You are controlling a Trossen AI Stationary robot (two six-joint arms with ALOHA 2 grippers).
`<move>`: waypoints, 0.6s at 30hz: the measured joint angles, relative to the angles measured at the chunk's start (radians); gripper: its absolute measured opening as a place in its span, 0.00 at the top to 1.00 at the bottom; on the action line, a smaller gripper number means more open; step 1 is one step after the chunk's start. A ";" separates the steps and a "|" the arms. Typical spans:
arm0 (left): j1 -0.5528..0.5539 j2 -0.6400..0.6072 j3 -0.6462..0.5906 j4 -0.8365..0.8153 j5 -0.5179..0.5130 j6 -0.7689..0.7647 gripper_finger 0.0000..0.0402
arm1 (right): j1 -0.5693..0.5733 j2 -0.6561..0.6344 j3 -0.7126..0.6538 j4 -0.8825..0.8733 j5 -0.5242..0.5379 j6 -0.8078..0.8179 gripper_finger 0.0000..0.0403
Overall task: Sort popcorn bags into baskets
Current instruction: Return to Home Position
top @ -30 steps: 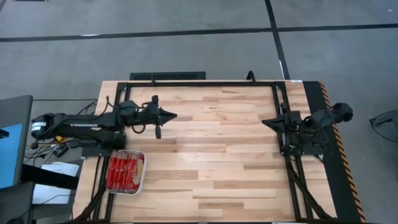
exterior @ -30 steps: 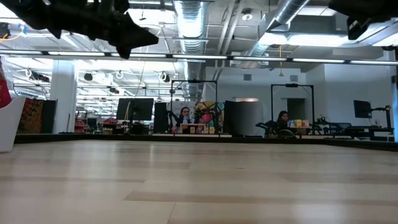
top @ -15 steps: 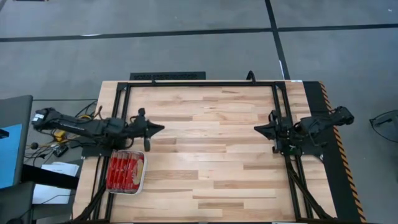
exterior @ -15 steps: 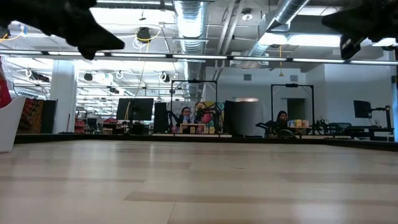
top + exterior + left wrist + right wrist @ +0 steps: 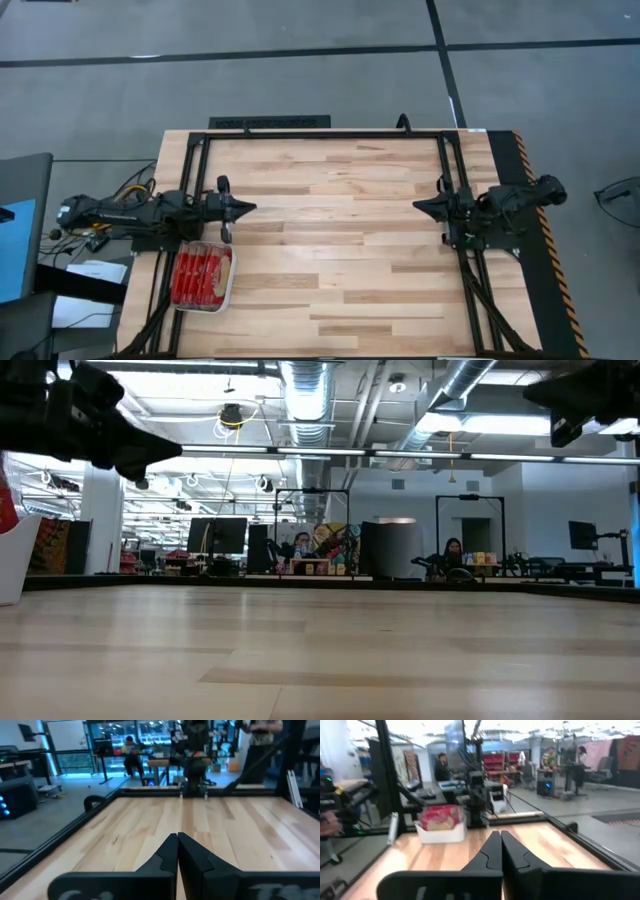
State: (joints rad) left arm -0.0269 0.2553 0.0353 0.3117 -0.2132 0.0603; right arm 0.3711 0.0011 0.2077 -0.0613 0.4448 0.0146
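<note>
The red popcorn bags (image 5: 198, 274) lie side by side in the white basket (image 5: 204, 309), at 8 o'clock on the tabletop (image 5: 340, 260). The left end effector (image 5: 246, 206) hangs at 9 o'clock, its fingers pressed together. The right end effector (image 5: 420, 205) hangs at 3 o'clock, its fingers pressed together too.

Pale plank wooden table (image 5: 340, 230) under my jaws: smooth, satin sheen. My fingers (image 5: 165, 860): matt black plastic. Beside my left jaws, smooth white plastic tray (image 5: 233, 280); shiny red film popcorn bags (image 5: 195, 275) inside.
</note>
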 joint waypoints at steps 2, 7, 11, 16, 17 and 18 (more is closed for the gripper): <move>0.029 -0.045 -0.023 -0.005 0.023 -0.023 1.00 | -0.025 0.001 -0.001 -0.018 -0.002 0.015 0.98; 0.049 -0.130 -0.024 -0.058 0.042 -0.042 1.00 | -0.103 0.004 -0.040 0.081 -0.069 0.016 0.99; 0.048 -0.191 -0.024 -0.101 0.057 -0.028 1.00 | -0.200 0.004 -0.120 0.204 -0.179 0.034 0.99; 0.048 -0.256 -0.024 -0.209 0.050 -0.043 1.00 | -0.315 0.001 -0.162 0.208 -0.287 0.109 0.99; 0.048 -0.254 -0.024 -0.211 0.049 -0.045 1.00 | -0.331 0.000 -0.165 0.207 -0.293 0.118 0.99; 0.048 -0.254 -0.025 -0.220 0.048 -0.048 1.00 | -0.348 0.001 -0.169 0.198 -0.299 0.131 0.99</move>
State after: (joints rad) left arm 0.0216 0.0017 0.0105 0.0915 -0.1650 0.0119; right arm 0.0231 0.0017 0.0382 0.1372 0.1457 0.1452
